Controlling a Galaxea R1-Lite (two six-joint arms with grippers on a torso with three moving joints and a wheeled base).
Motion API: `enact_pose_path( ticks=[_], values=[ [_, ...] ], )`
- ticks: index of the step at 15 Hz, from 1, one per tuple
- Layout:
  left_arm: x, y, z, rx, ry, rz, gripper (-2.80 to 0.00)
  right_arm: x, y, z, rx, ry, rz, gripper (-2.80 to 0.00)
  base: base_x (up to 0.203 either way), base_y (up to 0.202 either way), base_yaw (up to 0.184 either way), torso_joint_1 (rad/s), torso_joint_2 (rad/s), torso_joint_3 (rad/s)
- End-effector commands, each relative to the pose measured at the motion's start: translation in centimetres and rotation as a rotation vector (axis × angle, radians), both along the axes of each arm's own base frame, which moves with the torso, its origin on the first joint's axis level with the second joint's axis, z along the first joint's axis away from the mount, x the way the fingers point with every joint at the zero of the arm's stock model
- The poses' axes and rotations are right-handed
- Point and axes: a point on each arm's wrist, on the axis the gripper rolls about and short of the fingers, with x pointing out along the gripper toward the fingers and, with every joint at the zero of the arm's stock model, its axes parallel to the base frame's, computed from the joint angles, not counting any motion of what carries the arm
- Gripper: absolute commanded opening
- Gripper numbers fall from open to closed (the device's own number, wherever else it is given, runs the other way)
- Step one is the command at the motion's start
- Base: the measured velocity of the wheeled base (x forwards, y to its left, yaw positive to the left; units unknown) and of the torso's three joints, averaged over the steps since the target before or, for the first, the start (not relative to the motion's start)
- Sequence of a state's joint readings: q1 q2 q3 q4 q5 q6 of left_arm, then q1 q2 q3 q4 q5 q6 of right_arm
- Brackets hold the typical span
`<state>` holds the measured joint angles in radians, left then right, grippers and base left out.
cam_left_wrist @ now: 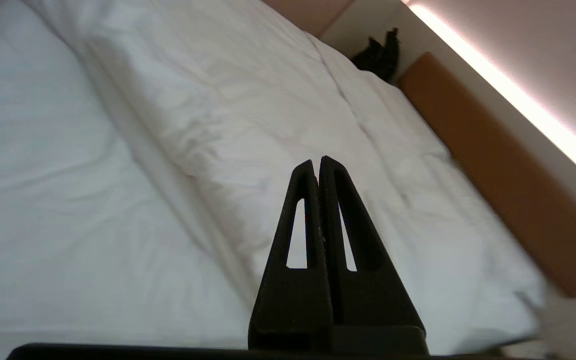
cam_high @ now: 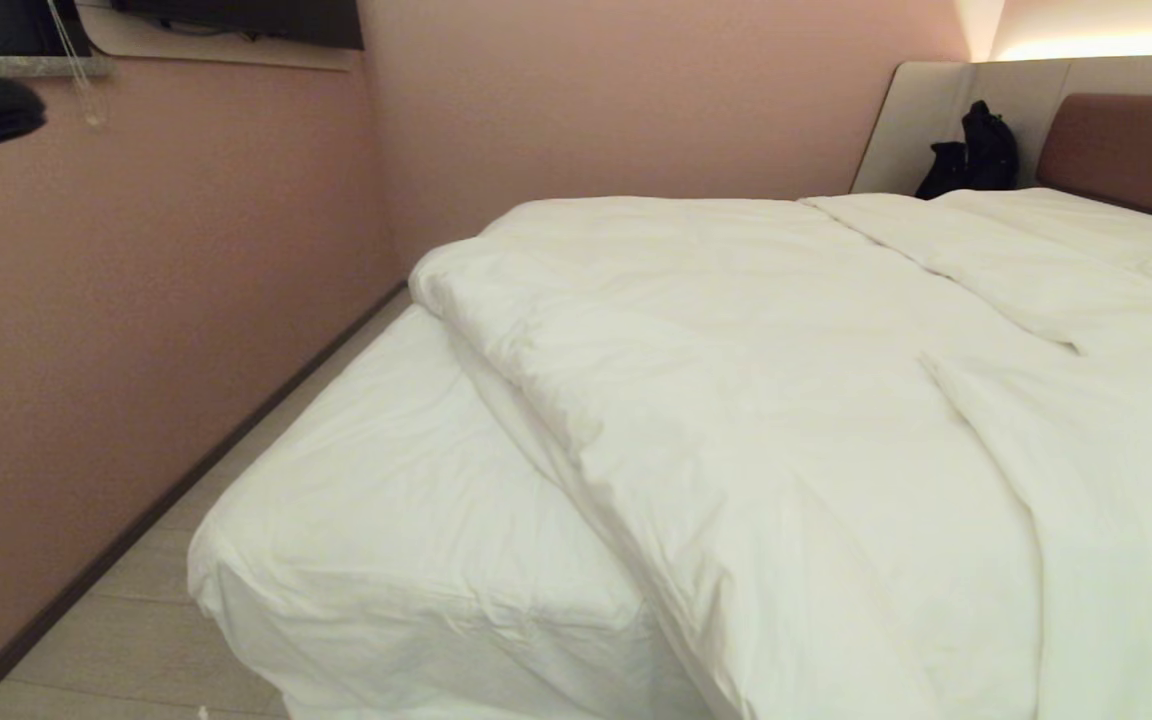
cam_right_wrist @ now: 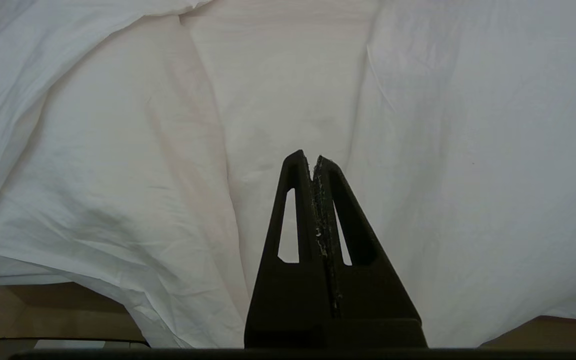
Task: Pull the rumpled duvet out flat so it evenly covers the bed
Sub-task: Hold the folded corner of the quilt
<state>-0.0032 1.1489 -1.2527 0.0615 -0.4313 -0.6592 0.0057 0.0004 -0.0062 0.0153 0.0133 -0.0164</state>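
Observation:
The puffy white duvet [cam_high: 756, 400] lies rumpled and skewed over the bed [cam_high: 376, 520], its folded edge running diagonally and leaving the near left corner of the white sheet bare. On the right it hangs over the bed's front edge. Only my left gripper shows in the head view. In the left wrist view my left gripper [cam_left_wrist: 316, 162] is shut and empty, raised above the duvet [cam_left_wrist: 248, 115] near its folded edge. My right gripper [cam_right_wrist: 309, 159] is shut with nothing in it, facing the hanging duvet [cam_right_wrist: 458, 150] cloth from close by.
A pink wall [cam_high: 136, 300] runs along the bed's left side with a narrow strip of pale floor [cam_high: 116, 620] between. The brown headboard [cam_high: 1126, 150] is at the far right, with a black bag [cam_high: 976, 150] beside it. Pillows [cam_high: 1066, 235] lie at the head.

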Motion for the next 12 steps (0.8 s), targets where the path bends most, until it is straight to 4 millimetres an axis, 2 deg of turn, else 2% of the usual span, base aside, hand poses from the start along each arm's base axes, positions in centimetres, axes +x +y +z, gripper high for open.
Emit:
enact_pose_path(
  ticks=[1, 5, 8, 10, 12],
  values=[
    [8.1, -0.1, -0.7, -0.09, 0.154, -0.039, -2.8, 0.0, 0.0, 0.0, 0.0, 0.001, 0.001, -2.8, 0.0, 0.0, 0.0, 0.0, 0.0, 0.0],
    [17.9, -0.6, -1.3, -0.255, 0.274, -0.103, -2.8, 0.0, 0.0, 0.0, 0.0, 0.001, 0.001, -2.8, 0.0, 0.0, 0.0, 0.0, 0.0, 0.0],
    [23.4, -1.2, -2.4, -0.357, 0.323, -0.163, -2.8, 0.0, 0.0, 0.0, 0.0, 0.001, 0.001, -2.8, 0.0, 0.0, 0.0, 0.0, 0.0, 0.0],
    [25.5, -3.5, -4.0, -0.372, 0.376, -0.258, -2.8, 0.0, 0.0, 0.0, 0.0, 0.001, 0.001, -2.8, 0.0, 0.0, 0.0, 0.0, 0.0, 0.0],
    [26.5, -6.0, -5.8, -0.33, 0.412, -0.33, -2.8, 0.0, 0.0, 0.0, 0.0, 0.001, 0.001, -2.8, 0.0, 0.0, 0.0, 0.0, 0.0, 0.0]
  ],
)
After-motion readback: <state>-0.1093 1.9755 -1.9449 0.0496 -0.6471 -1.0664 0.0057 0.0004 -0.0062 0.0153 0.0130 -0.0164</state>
